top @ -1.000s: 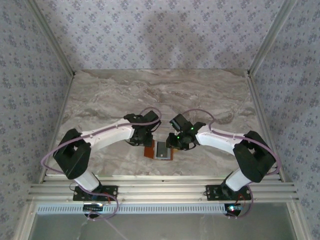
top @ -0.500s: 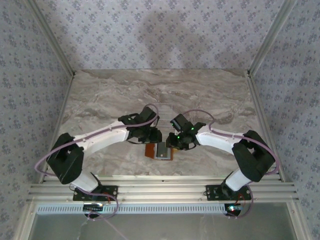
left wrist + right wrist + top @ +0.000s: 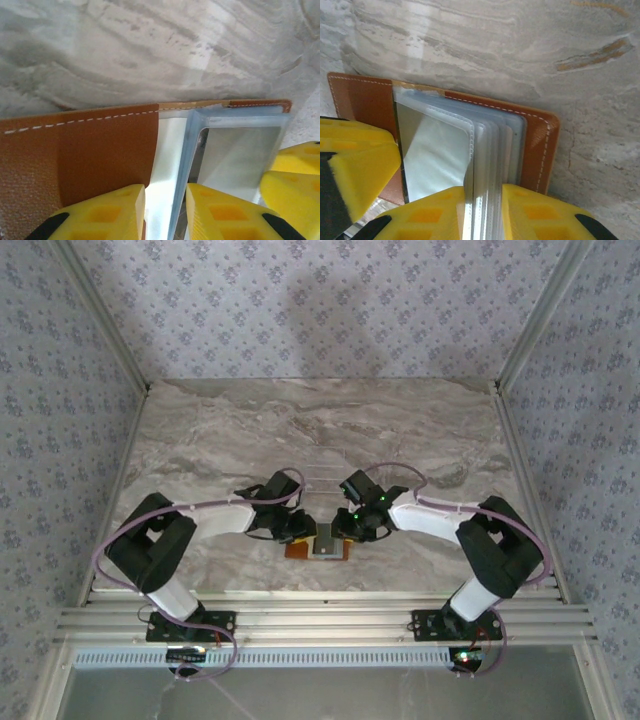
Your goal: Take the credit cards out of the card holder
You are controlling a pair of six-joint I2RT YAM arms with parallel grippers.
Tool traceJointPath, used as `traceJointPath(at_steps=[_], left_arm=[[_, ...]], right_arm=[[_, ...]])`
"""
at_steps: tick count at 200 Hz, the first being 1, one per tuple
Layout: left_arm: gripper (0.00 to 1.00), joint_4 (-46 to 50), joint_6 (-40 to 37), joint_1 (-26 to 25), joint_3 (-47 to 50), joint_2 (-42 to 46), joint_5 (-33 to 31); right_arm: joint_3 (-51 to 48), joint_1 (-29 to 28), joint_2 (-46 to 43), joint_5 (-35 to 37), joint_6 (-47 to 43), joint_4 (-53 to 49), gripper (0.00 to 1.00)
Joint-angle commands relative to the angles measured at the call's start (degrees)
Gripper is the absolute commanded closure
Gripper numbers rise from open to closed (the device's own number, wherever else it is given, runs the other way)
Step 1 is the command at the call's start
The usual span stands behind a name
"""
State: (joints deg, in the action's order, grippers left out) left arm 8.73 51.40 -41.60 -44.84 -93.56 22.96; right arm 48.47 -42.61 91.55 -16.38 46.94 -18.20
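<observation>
The card holder (image 3: pixel 300 551) is lying open by the middle of the desk's (image 3: pixel 300 420) near edge, its long side running along that edge, between the two arms. The right tool (image 3: pixel 484 200) is part open around the card holder's bunch of see-through pockets, not yet pinching it. The left tool (image 3: pixel 165 200) is sitting a little open around a pale sheet that looks like one of the credit cards (image 3: pixel 167 150); I cannot tell if it is squeezing. That sheet is pointing at the left tool, so I think that arm is the one to pull it straight back.
</observation>
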Motion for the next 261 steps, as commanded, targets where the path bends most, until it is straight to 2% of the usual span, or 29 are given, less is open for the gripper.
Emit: traceJointPath(at_steps=[1, 65, 125, 179, 261], left_arm=[[0.72, -3.19, 0.72, 0.35, 0.72, -1.61, 1.40], [0.74, -0.47, -0.96, 0.39, 0.32, -1.42, -0.64], [0.79, -7.52, 1.14, 0.79, 2.47, -1.43, 4.21], [0.84, -7.76, 0.73, 0.80, 2.66, -2.15, 5.47], [0.91, -2.43, -1.31, 1.42, 2.93, 0.40, 1.44]], right_arm=[[0.58, 0.20, 1.63, -1.22, -0.49, -0.21, 0.72], [0.16, 0.23, 3.68, -0.41, -0.95, 0.02, 0.74], [-0.21, 0.24, 5.14, 0.69, -1.40, -0.30, 0.77], [0.29, 0.07, 5.28, 0.58, -1.41, -0.43, 0.79], [0.93, -0.27, 4.35, 2.53, -1.51, -2.50, 0.75]])
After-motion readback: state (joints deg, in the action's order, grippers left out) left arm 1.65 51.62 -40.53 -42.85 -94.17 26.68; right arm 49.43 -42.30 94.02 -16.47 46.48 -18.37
